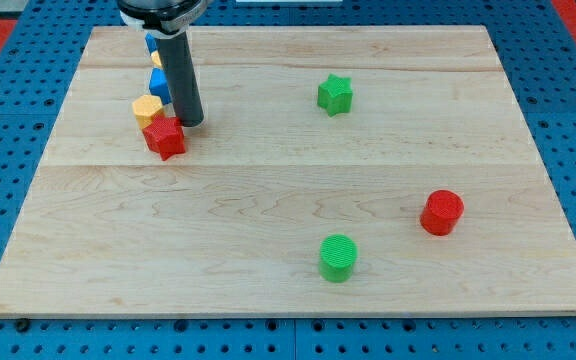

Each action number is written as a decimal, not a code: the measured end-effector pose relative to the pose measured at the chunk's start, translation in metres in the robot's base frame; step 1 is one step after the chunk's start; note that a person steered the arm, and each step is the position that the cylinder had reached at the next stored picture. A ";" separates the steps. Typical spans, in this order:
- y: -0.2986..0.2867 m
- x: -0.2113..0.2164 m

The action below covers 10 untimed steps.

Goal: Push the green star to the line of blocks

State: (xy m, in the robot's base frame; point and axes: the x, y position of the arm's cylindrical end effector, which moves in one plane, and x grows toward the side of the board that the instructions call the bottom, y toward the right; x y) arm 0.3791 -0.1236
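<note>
Currently my tip (192, 122) rests at the far left, touching the red star (165, 137) in the line with the yellow block (147, 108) and blue blocks (159, 82). It is a bare rod with nothing to pinch, and the green star (335, 94) sits well apart to the right.

A robotics lab bench: pale wooden board (268, 200) on a blue perforated mounting plate (8, 120).

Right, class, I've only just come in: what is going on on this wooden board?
A single arm with a dark rod is pushing blocks. My tip sits at the view's upper left, just right of the red star, which ends a line of yellow and blue blocks. The green star lies apart, to the view's right, not yet pushed. A green cylinder and red cylinder sit lower right.
</note>
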 end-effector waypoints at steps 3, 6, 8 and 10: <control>-0.029 0.012; 0.031 0.012; 0.180 0.013; 0.235 -0.038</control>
State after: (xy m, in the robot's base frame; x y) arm 0.3413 0.1117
